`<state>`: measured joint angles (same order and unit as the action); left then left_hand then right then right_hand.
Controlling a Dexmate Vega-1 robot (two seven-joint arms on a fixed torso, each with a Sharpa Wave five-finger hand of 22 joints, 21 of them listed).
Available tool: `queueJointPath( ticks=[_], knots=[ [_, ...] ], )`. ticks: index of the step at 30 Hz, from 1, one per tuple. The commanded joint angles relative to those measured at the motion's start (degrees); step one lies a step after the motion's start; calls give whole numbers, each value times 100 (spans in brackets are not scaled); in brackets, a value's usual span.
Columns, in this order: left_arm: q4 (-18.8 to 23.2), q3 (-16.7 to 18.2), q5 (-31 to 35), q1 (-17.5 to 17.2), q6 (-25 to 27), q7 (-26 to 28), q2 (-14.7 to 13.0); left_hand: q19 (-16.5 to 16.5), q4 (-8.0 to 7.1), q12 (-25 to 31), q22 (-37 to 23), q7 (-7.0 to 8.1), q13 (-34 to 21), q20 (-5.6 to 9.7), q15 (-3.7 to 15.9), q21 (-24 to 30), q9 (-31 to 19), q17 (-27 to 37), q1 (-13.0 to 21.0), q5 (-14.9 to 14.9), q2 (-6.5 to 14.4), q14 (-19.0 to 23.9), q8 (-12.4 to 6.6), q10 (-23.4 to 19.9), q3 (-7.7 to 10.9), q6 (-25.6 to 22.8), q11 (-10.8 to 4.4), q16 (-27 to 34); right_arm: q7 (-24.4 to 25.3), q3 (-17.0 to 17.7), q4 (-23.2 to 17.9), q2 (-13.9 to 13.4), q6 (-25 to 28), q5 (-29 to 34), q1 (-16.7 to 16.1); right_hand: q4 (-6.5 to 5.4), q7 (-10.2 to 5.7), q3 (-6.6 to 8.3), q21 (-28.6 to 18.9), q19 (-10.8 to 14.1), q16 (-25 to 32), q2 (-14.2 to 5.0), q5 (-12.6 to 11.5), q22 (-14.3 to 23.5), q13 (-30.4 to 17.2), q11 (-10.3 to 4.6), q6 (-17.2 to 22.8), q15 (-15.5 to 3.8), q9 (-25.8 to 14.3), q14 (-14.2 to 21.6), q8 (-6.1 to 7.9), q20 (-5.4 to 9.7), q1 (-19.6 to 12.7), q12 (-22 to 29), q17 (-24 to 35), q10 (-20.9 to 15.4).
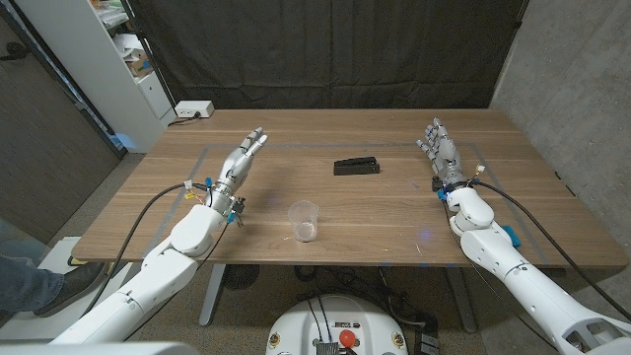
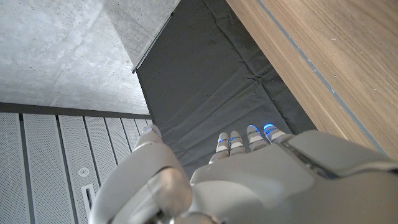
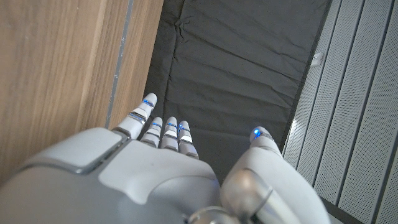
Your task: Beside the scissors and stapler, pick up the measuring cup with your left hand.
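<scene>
A clear plastic measuring cup [image 1: 305,220] stands upright near the table's front edge, at the middle. A black stapler [image 1: 356,166] lies behind it, a little to the right. My left hand [image 1: 242,161] is over the table's left part, fingers straight and apart, holding nothing, well left of the cup. My right hand [image 1: 440,148] is over the right part, fingers also extended and empty. In the left wrist view my left hand [image 2: 249,180] points toward the dark curtain; in the right wrist view my right hand [image 3: 155,174] does the same. I see no scissors.
The wooden table [image 1: 394,227] has faint tape lines marking a rectangle. A dark curtain [image 1: 325,49] hangs behind it, with a white shelf unit [image 1: 118,59] at the back left and a white power strip [image 1: 192,109] on the table's back left corner. A person's leg [image 1: 25,286] shows at the lower left.
</scene>
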<state>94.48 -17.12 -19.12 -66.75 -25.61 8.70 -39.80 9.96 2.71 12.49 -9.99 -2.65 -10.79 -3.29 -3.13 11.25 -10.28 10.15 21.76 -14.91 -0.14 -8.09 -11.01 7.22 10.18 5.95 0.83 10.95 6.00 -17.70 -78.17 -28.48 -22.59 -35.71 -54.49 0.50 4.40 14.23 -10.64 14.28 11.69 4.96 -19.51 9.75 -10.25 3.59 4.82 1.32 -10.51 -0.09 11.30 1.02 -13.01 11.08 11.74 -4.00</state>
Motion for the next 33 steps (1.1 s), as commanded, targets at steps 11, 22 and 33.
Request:
queueJointPath(
  ticks=[11,22,33],
  knots=[
    [407,272,222,-556,59,309,-148,445,97,-20,-27,-13,-35,-62,-9,-9,-10,16,133,-55,-45,-34,3,67,12,60,26,-15,-36,-28,17,43,-74,19,5,39,-31,-23,-31,-22,7,9,-44,7,-25,5,41,14,-21,50,23,2,-41,7,-7,-28],
    [613,363,457,-716,238,452,-245,451,138,-26,-27,-14,-37,-83,-14,-9,-11,17,178,-70,-70,-46,0,78,10,63,28,-20,-41,-31,-16,37,-62,19,11,43,-38,-36,-28,-34,-1,10,-61,8,-26,3,28,20,-22,34,12,-5,-39,-2,-6,-16],
    [718,372,579,-802,265,507,-223,450,169,-29,-28,-15,-38,-88,-13,-7,-12,17,214,-83,-89,-56,2,86,9,74,15,-22,-86,38,22,31,-139,-53,-6,45,-45,-47,-26,-43,0,10,-74,8,-26,7,20,23,-22,37,6,-15,-36,-1,-5,-22]
  ],
)
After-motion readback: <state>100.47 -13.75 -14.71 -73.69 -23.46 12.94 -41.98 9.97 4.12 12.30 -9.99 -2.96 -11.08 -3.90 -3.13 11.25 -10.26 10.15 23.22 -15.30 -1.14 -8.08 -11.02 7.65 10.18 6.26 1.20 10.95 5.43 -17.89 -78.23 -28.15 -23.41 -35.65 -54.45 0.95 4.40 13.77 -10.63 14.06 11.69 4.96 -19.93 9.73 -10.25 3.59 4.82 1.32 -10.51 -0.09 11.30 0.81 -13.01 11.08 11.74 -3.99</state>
